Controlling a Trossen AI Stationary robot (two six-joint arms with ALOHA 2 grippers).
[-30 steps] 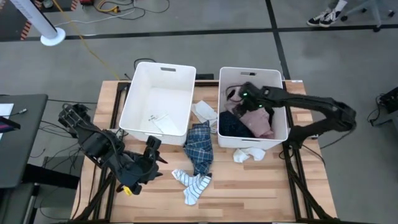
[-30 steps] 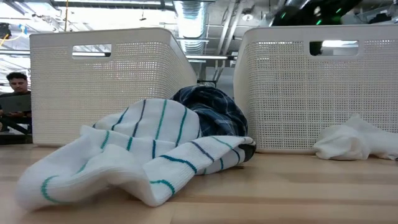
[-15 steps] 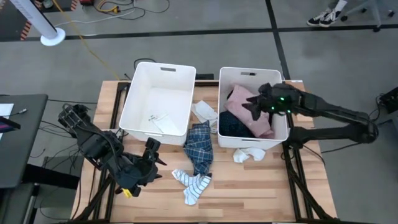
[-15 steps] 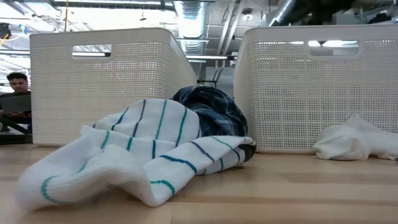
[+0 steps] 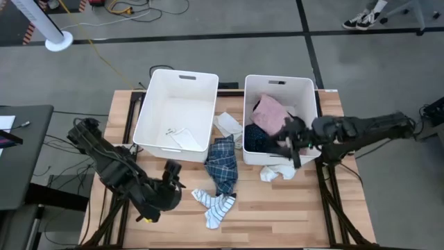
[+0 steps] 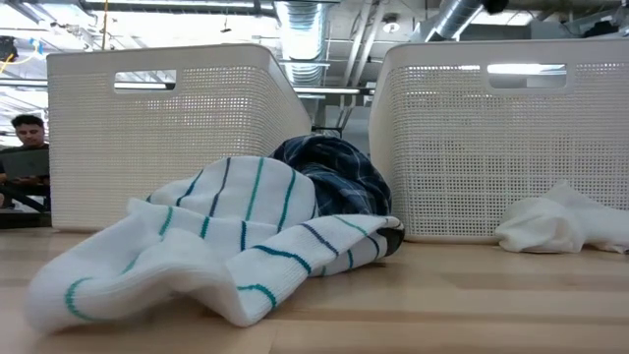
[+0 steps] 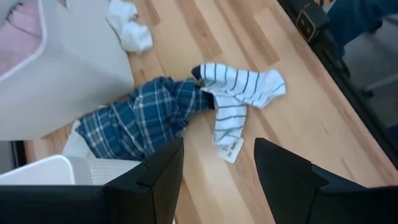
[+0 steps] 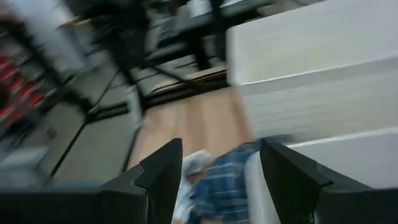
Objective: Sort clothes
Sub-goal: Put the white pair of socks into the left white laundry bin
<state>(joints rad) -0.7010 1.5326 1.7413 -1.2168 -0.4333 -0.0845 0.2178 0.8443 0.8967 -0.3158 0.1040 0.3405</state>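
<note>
A pink garment (image 5: 272, 113) and a navy dotted one (image 5: 258, 139) lie in the right white tub (image 5: 305, 85). A blue plaid garment (image 5: 223, 161) lies on the table against that tub's near left corner. Blue-white striped socks (image 5: 216, 203) lie in front of it, and they show in the left wrist view (image 7: 239, 87). A white sock (image 5: 276, 172) lies by the tub's near wall. My right gripper (image 5: 286, 144) is open and empty over the tub's near right part. My left gripper (image 5: 171, 178) is open and empty, left of the socks.
The left white tub (image 5: 177, 83) holds small white pieces (image 5: 179, 135). Another white garment (image 5: 229, 123) lies between the tubs. In the low view a person (image 6: 25, 147) sits beyond the table on the left. Bare wood lies along the table's near edge (image 5: 277, 222).
My right gripper has drawn back from the far part of the right tub toward the table's right and near edges. The pink garment, partly under the arm before, is still partly covered by the gripper. My left gripper has shifted slightly toward the near edge.
</note>
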